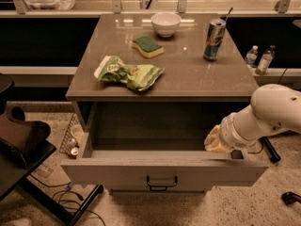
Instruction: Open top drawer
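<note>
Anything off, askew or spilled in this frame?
Nothing spilled or damaged. The top drawer is pulled out and looks straight; the gripper is at its right inner edge, behind the front panel. Only untidy item: a crumpled green bag lying on the tabletop. The can and bowl stand upright.
</note>
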Robot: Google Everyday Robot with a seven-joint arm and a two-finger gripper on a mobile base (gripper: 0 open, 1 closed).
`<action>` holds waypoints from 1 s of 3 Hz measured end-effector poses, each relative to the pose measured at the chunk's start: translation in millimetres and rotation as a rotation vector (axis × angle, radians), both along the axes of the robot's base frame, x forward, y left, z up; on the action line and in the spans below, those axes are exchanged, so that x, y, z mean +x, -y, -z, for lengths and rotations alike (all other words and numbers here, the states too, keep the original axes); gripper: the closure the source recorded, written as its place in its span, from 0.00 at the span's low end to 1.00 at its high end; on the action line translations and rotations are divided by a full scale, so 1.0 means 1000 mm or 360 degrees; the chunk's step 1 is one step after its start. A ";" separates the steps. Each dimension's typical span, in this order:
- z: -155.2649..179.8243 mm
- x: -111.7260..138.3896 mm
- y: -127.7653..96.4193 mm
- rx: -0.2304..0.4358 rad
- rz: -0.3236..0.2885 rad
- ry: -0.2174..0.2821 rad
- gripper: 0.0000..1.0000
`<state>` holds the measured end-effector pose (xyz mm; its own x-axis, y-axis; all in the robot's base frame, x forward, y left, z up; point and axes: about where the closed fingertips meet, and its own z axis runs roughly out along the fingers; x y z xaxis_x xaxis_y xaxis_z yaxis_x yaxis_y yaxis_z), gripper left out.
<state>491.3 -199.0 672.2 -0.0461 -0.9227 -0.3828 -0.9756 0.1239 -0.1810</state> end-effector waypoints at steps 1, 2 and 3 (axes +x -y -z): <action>0.000 0.000 0.000 0.0000 0.0000 0.0000 1.00; 0.012 -0.045 0.006 0.0028 0.0074 -0.0129 1.00; 0.013 -0.049 0.006 0.0031 0.0078 -0.0139 1.00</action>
